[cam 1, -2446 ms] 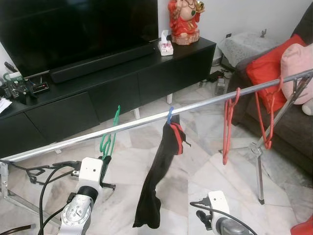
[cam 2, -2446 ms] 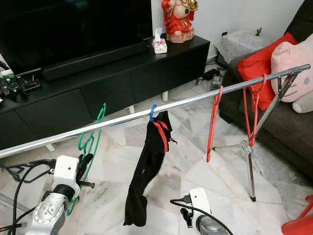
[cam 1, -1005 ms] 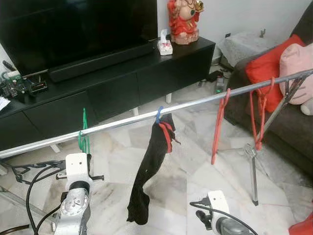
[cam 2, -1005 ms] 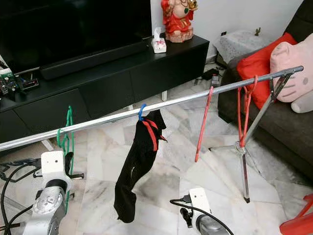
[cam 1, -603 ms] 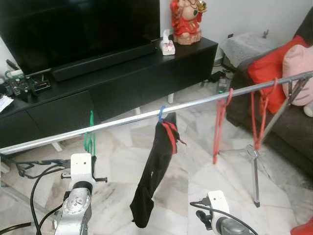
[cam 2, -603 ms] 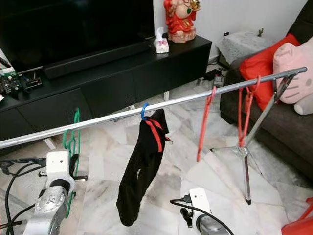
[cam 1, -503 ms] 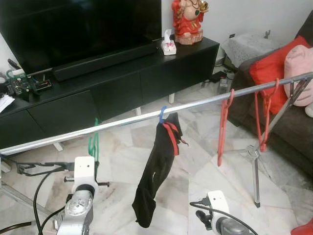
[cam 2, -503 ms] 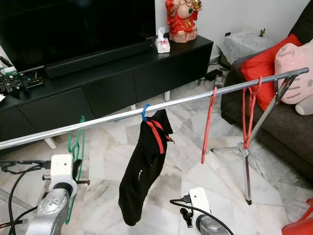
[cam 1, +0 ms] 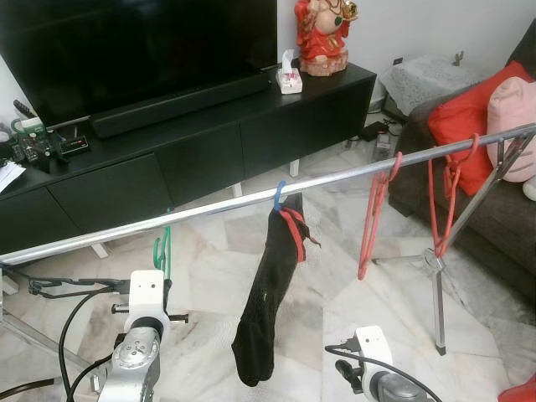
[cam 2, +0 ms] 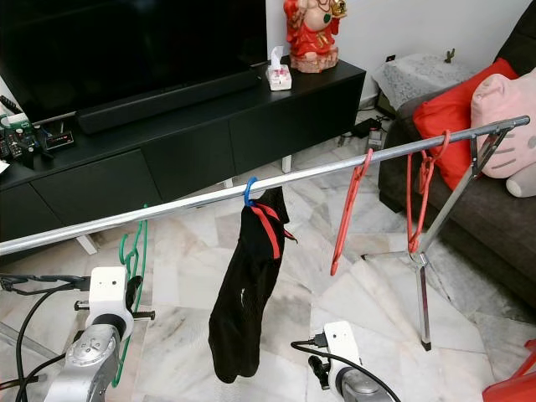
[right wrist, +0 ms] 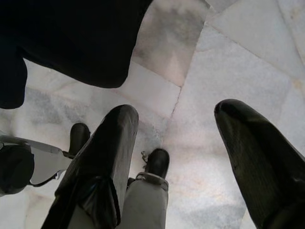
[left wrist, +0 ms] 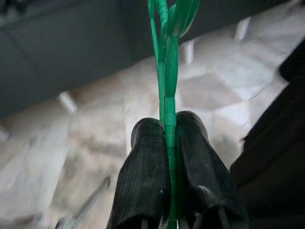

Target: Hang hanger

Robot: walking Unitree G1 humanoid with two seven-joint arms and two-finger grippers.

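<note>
**Green hanger gripped below the rail**

The left end effector is clenched on the green hanger, its two black fingers pressed against either side of the thin plastic. In the head views the hanger rises from the left arm to just under the silver rail, its hook at or just below the bar; whether it touches the rail cannot be told.

Further along the rail, a blue hanger carries a black garment with red trim. Beyond it hang two red hangers, one near the garment and one close to the rail's far end, by its stand.

The right end effector is low over the marble floor, fingers spread wide and holding nothing.

Behind the rail stands a black TV cabinet with a television, a red figurine and a tissue box. A sofa with a red cushion sits to the right.
</note>
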